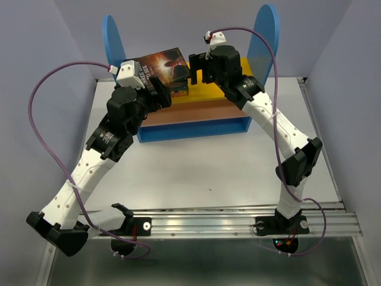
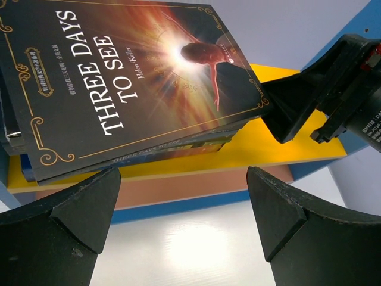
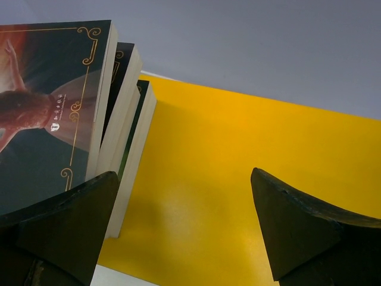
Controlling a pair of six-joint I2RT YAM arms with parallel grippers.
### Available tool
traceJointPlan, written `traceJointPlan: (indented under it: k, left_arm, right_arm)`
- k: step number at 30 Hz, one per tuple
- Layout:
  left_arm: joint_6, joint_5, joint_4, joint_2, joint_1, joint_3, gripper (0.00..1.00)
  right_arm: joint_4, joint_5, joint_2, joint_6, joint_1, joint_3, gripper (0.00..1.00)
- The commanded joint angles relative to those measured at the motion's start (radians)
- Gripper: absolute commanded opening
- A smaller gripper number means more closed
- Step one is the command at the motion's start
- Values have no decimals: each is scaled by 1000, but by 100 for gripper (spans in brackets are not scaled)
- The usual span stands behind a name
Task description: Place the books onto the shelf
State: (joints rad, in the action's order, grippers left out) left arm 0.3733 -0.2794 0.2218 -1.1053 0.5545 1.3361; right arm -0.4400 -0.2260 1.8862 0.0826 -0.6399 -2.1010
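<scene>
Both pincers are spread wide and hold nothing. The left pincer hovers in front of the stack of books. The right pincer is at the stack's right edge, one finger by the top cover's corner. The books lie on the yellow upper board of the shelf, with Three Days to See uppermost. The shelf stands on a white desk enclosed by pale grey walls.

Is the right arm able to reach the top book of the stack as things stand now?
Probably yes. The right gripper is open, close beside the edge of the top book, over a bare part of the yellow board. Nothing stands between its fingers and the book.
</scene>
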Motion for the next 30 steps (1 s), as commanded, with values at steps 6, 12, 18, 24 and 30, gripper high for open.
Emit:
traceJointPlan:
  k: [6, 12, 18, 24, 30]
  left_arm:
    - [-16, -76, -30, 24, -13, 64, 99]
    - [-11, -104, -33, 13, -18, 67, 99]
    - [-10, -127, -33, 7, -30, 69, 99]
    - [1, -72, -22, 19, -31, 60, 99]
    - [-13, 29, -55, 71, -31, 47, 99]
  right_arm:
    - [73, 140, -75, -14, -7, 4, 100]
    - [92, 158, -91, -30, -7, 27, 100]
    - [90, 188, -93, -23, -7, 33, 100]
    - [90, 56, -102, -20, -7, 56, 100]
    - [89, -56, -125, -12, -7, 65, 100]
